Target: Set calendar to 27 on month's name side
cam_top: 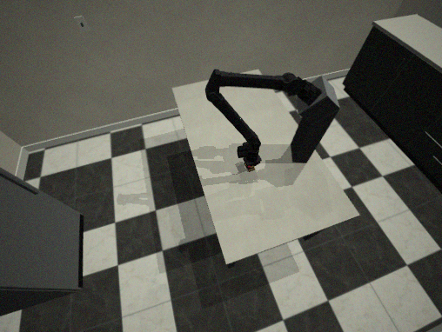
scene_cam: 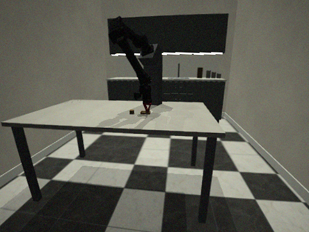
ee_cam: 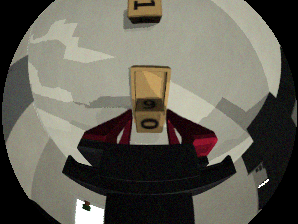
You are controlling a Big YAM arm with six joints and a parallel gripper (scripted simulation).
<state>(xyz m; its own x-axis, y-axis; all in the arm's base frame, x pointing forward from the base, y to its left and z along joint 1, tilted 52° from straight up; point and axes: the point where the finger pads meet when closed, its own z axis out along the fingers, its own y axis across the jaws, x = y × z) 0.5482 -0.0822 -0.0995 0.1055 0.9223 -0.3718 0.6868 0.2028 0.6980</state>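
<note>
Roughly half open, the black gripper with red fingers (cam_top: 250, 166) (scene_cam: 146, 110) reaches down to a shallow tan tray (scene_cam: 142, 113) (ee_cam: 132, 85) on the pale rectangular table (cam_top: 270, 209) (scene_cam: 88, 116) (ee_cam: 200, 55), its jaws spread about the tray's near end in the wrist view and clamped on nothing. At that end sits a tan cube with black digits (ee_cam: 149, 120), showing a 0 and what reads as a 9 or 6. A second tan cube, marked 1 (scene_cam: 131, 111) (ee_cam: 145, 9), rests on the table, apart from the tray.

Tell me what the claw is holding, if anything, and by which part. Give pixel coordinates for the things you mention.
Nothing held: the claw (cam_top: 250, 167) (scene_cam: 147, 110) (ee_cam: 149, 113) stands part-open, its red fingers either side of the tan cube (ee_cam: 149, 123) showing 0. Can't tell if they touch it.
</note>
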